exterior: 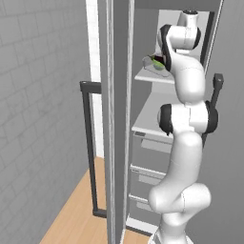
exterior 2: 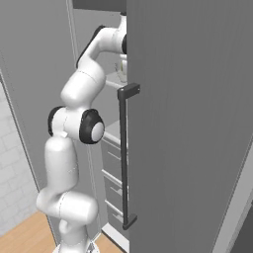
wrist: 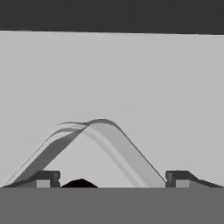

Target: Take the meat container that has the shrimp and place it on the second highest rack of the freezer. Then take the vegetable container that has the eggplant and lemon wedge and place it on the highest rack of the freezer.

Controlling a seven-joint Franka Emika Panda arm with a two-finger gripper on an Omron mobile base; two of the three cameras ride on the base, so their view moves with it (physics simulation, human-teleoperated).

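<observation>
Tray corner (wrist: 109, 140) between spread tool (wrist: 113, 179)

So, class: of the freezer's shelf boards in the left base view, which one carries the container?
The highest rack: the vegetable container sits on it; the board below looks bare.

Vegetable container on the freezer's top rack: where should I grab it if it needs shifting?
Probably by the flared rim of the vegetable container on the side facing the freezer's open front, coming down from above. That thin raised edge already sits between the fingertips of the open gripper. The highest rack has open room over it, so coming from above looks clear.
</observation>
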